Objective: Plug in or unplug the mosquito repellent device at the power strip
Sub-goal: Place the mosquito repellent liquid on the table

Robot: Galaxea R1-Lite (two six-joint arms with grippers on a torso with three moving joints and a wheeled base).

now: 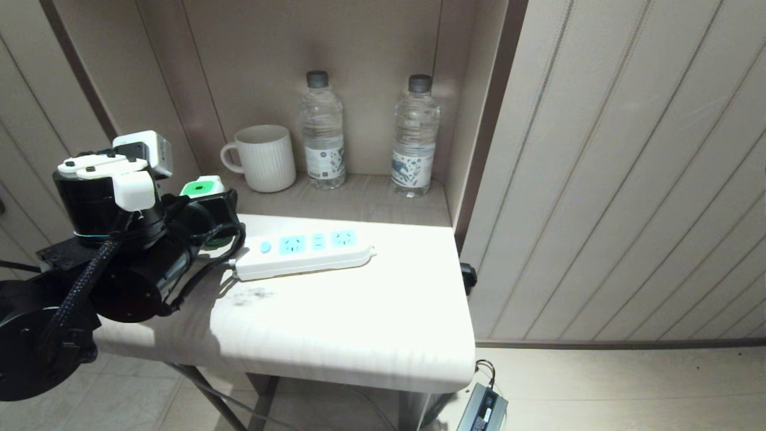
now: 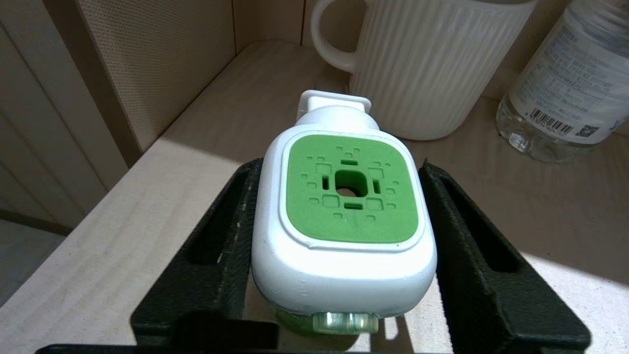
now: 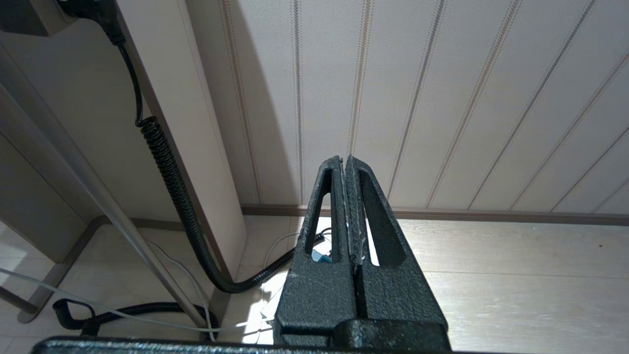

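Note:
The mosquito repellent device [image 2: 344,226], white with a green top, stands upright on the table [image 1: 359,323], unplugged and just left of the power strip [image 1: 305,254]. The strip lies flat with its light-blue sockets bare. My left gripper [image 2: 339,164] sits around the device, one black finger [image 2: 216,246] on each side. Slivers of table show between the fingers and the white body, so the jaws stand open. In the head view the device's green top [image 1: 202,187] peeks out past the left arm. My right gripper [image 3: 345,160] hangs shut and empty low beside the table.
In the alcove behind stand a white ribbed mug [image 1: 263,158] and two clear water bottles [image 1: 323,129] [image 1: 415,134]; the mug is close beyond the device. Alcove walls close in left and right. A black coiled cable [image 3: 172,177] runs down by the table leg.

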